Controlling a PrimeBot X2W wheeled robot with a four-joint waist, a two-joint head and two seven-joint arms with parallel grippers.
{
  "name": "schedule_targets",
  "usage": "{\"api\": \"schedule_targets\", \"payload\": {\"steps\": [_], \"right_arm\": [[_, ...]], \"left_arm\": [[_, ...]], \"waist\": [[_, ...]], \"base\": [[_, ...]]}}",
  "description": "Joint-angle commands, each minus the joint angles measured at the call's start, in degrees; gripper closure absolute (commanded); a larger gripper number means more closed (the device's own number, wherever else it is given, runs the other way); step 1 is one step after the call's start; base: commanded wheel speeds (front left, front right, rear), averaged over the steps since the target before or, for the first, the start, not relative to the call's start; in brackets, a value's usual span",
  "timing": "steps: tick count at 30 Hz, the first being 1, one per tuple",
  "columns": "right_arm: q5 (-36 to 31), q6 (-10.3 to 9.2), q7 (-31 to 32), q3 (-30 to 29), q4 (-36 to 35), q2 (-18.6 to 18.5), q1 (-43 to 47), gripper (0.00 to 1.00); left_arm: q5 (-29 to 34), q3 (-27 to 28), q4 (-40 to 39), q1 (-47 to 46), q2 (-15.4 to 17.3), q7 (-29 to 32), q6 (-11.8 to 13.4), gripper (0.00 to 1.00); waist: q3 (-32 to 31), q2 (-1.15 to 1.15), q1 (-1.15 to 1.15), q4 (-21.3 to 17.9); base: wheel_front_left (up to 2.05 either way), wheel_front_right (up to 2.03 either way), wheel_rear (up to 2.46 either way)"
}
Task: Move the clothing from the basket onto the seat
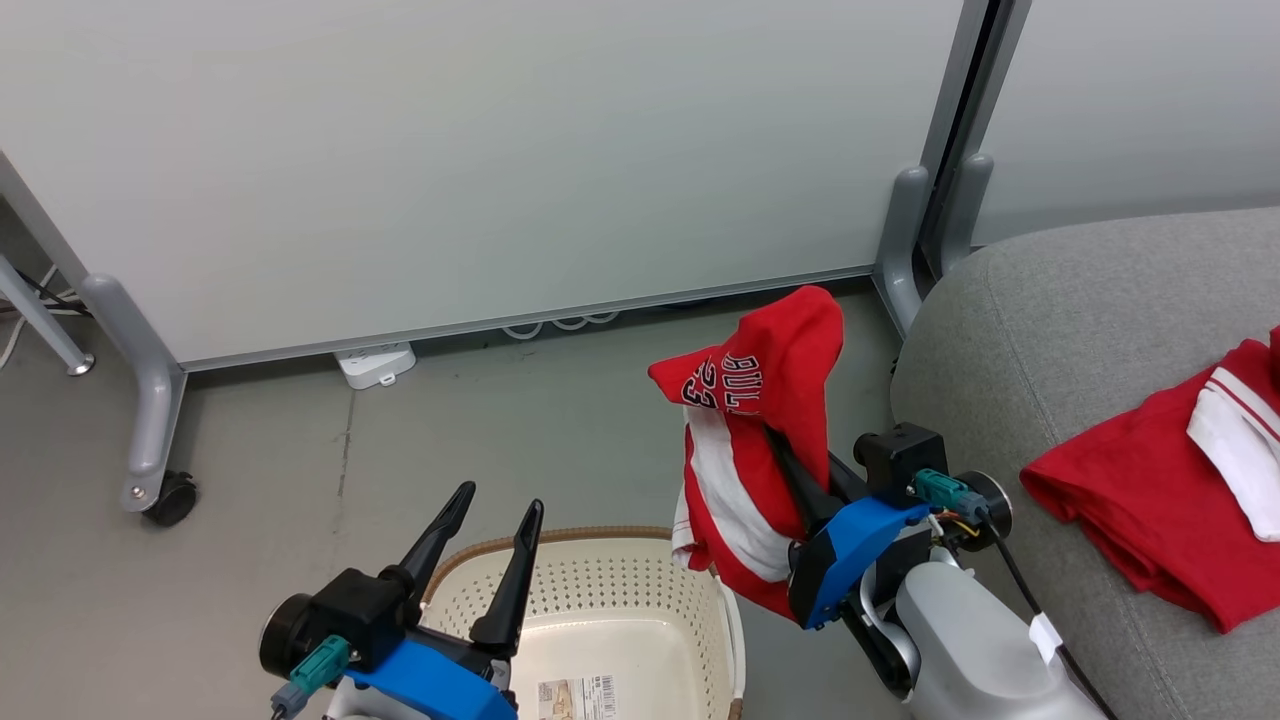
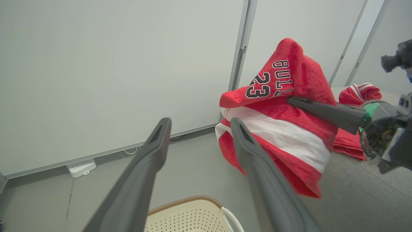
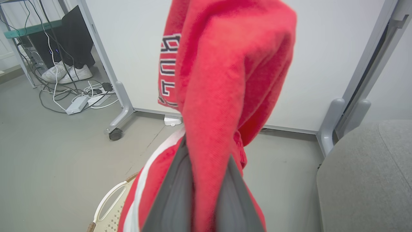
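Right end effector (image 3: 207, 161) clamps tight on the red jersey (image 3: 225, 80).

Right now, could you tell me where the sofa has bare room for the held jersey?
Free: grey sofa between its rounded left edge and the laid red clothing, and behind it toward the white panel. Crowded: where that clothing lies.

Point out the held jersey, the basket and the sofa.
held jersey (image 1: 800, 360): head view, red upper fold.
basket (image 1: 600, 575): head view, perforated inner wall.
sofa (image 1: 1080, 320): head view, bare grey cushion.
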Motion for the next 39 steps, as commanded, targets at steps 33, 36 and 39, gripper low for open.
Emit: {"api": "schedule_targets", "payload": {"steps": [33, 36, 39], "right_arm": [[0.8, -0.05, 0.0, -0.5, -1.6, 0.0, -0.1, 1.00], [1.0, -0.05, 0.0, -0.6, -1.9, 0.0, 0.0, 1.00], [1.1, -0.06, 0.0, -0.7, -2.0, 0.0, 0.3, 1.00]], "left_arm": [[1.7, 1.9, 0.0, -0.7, 0.0, -0.2, -0.9, 0.00], [1.6, 1.5, -0.1, -1.0, 0.4, -0.2, -0.9, 0.00], [1.6, 1.2, 0.0, -1.2, 0.7, -0.2, -0.8, 0.00]], "waist": [[3.3, 0.00, 0.00, -18.7], [3.4, 0.00, 0.00, -21.1], [3.6, 0.00, 0.00, -23.3]], "base": [[0.00, 0.00, 0.00], [0.00, 0.00, 0.00], [0.00, 0.00, 0.00]]}}
